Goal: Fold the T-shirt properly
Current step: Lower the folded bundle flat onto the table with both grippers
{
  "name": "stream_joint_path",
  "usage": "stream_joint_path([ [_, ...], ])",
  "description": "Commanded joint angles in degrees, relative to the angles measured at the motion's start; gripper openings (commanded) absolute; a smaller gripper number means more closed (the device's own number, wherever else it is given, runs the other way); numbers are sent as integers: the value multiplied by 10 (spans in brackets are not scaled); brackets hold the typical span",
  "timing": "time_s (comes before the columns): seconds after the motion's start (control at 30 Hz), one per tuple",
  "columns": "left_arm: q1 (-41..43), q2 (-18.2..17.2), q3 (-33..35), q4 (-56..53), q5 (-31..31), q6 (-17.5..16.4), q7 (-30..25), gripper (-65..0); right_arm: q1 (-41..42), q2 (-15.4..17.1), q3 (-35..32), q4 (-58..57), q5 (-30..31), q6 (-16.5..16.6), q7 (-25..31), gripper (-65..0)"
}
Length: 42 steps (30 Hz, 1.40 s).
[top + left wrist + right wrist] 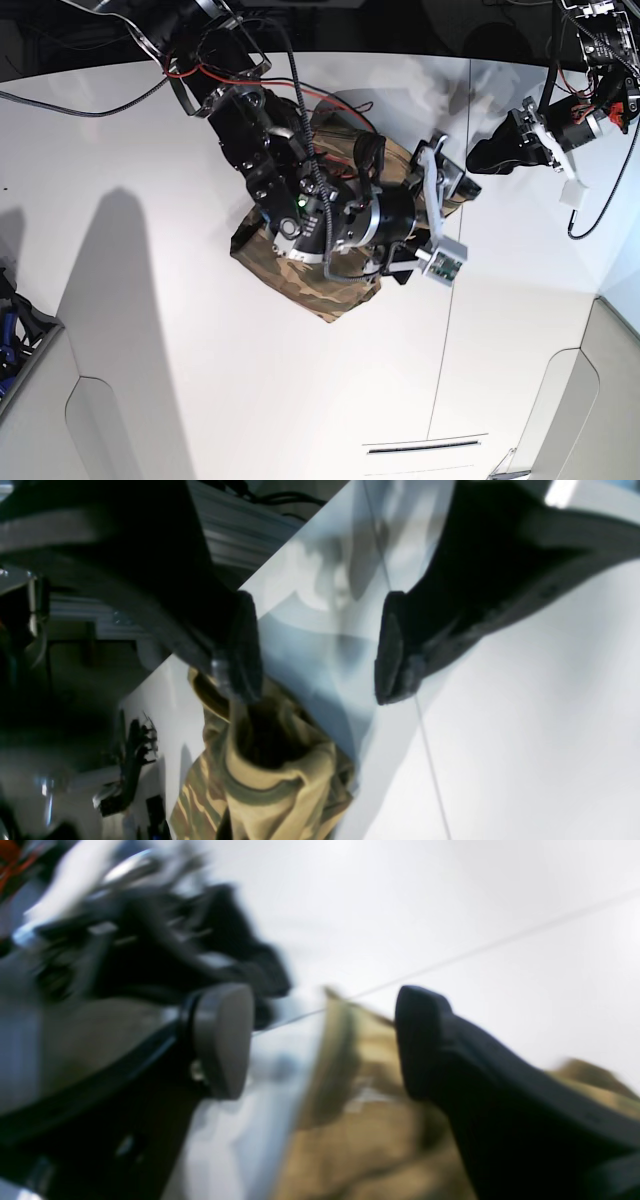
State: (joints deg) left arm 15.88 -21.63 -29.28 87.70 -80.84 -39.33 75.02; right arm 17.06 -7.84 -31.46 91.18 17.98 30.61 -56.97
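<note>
The T-shirt (290,268) is a bunched camouflage bundle in the middle of the white table (150,300), largely covered by my right arm. My right gripper (450,185) is at the bundle's right end. In the blurred right wrist view its jaws stand wide apart (325,1040), with tan T-shirt fabric (360,1120) below and between them, not pinched. My left gripper (497,152) hovers just right of the shirt, open (320,655). One of its fingertips (245,650) is near the shirt's collar (272,775), and only bare table lies between the jaws.
A seam (448,330) runs across the table from back to front, right of the shirt. Cables hang from the left arm (590,190) at the far right. The table's curved front edge has grey cut-outs (110,430). Dark clutter (8,320) sits off the left edge.
</note>
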Motion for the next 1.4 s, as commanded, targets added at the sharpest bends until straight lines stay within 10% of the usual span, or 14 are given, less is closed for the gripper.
stream_joint_path([
  [0.0,-4,-9,-3,19,-21,-7,-5,-386,21,-9,20,11,-4,-6,20,-316],
  [0.13,-3,-9,-3,82,-21,-7,3,-524,43,-9,119,11,-22,-9,19,-650],
  [0.53,-3,-9,6,263,-21,-7,-20,-524,83,-7,359,9,1,-8,67,-650],
  [1.03,-5,74,266,256,192,-7,-142,-524,83,-1,366,-180,11,-1,240,-650],
  [1.37,-9,91,330,140,264,-7,-183,-524,86,23,366,-346,11,28,244,-650],
])
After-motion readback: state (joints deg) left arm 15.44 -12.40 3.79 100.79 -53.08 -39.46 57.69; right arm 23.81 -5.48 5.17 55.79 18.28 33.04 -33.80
